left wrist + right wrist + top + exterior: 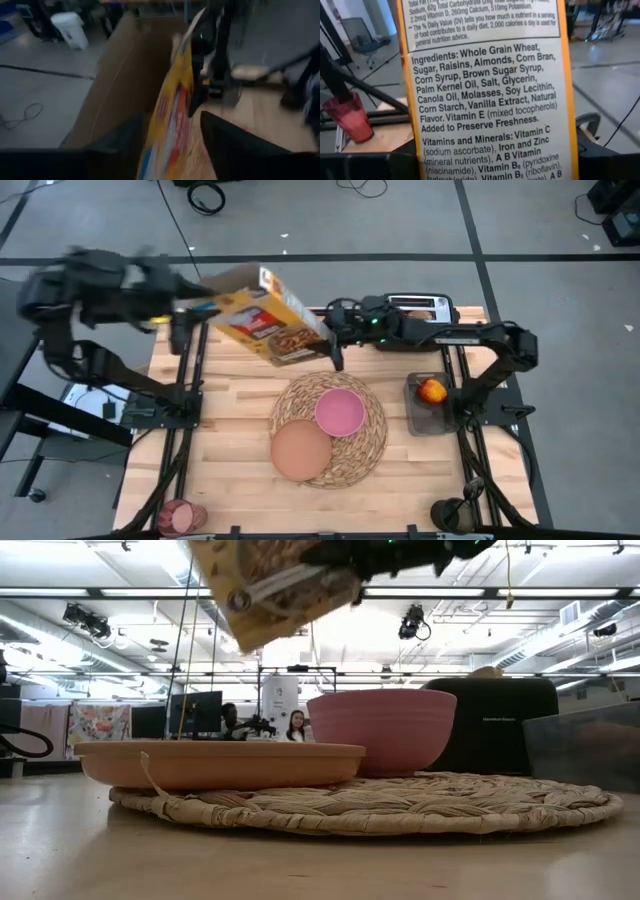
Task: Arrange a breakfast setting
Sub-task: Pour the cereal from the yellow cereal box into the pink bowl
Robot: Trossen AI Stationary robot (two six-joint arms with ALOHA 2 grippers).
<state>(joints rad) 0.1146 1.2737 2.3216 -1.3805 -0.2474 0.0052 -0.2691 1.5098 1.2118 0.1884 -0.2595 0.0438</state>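
Overhead, a yellow cereal box (262, 317) hangs tilted in the air above the back of the wooden table (230, 435), held between both arms. The right gripper (335, 340) is clamped on the box's lower end, while the left gripper (178, 315) sits at its open top flaps; its fingers are apart. In the right wrist view the box's side panel fills the frame: "Ingredients: Whole Grain Wheat, Sugar, Raisins, Almonds, Corn Bran, Corn Syrup, Brown Sugar Syrup", ending "Added to Preserve Freshness", then "Vitamins and Minerals". No brand name can be read. Below the box lies the round woven placemat (372, 442), carrying the pink bowl (340, 411) and, touching it, the tan-brown plate (300, 450). A red apple (432, 390) rests in a dark tray (416, 418) to the mat's right. The pinkish-red tumbler (184, 516) stands at the table's near left corner.
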